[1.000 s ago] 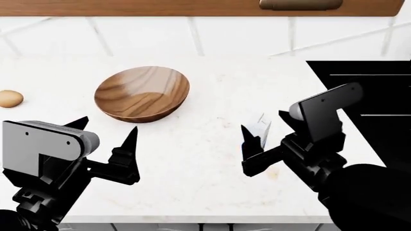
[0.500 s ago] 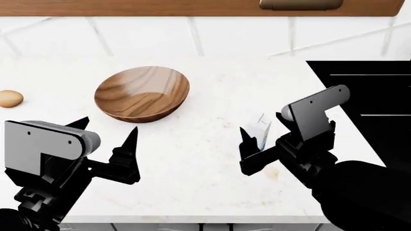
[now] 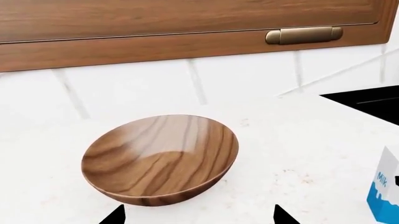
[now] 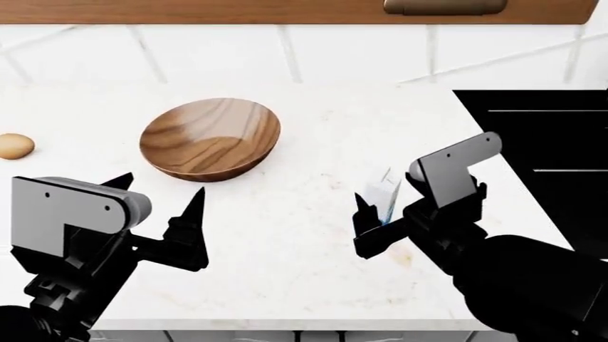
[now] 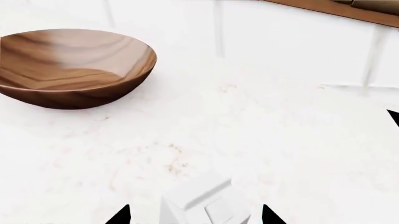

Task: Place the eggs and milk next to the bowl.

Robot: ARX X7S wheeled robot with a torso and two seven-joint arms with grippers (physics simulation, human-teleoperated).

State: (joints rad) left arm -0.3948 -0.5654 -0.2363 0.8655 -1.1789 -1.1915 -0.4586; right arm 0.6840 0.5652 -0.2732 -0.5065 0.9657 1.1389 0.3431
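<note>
Much of the milk carton (image 4: 386, 194) is hidden in the head view: only its white gable top and a sliver of blue show between the black fingers of the right gripper (image 4: 389, 206), and the arm covers the rest. From the right wrist camera only the carton's white folded top (image 5: 206, 203) shows, cut off at the frame edge, with a dark fingertip on either side. It cannot be told whether the fingers touch the carton; they stand apart around it. The left wrist view cuts the carton (image 3: 385, 186) at the frame edge, showing a white side with blue print and a blue base.

One egg (image 4: 13, 146) is visible, small, tan and oval, half cut off at 9 o'clock of the head view. One bowl (image 4: 210, 138) sits at about 11 o'clock: wide, shallow, glossy brown wood with darker grain, tilted slightly. One carton stands at about 4 o'clock from the bowl, well apart from it, on the white countertop (image 4: 285, 235).

The left gripper (image 4: 156, 214) hangs at 7 o'clock with its fingers spread and nothing between them.
</note>
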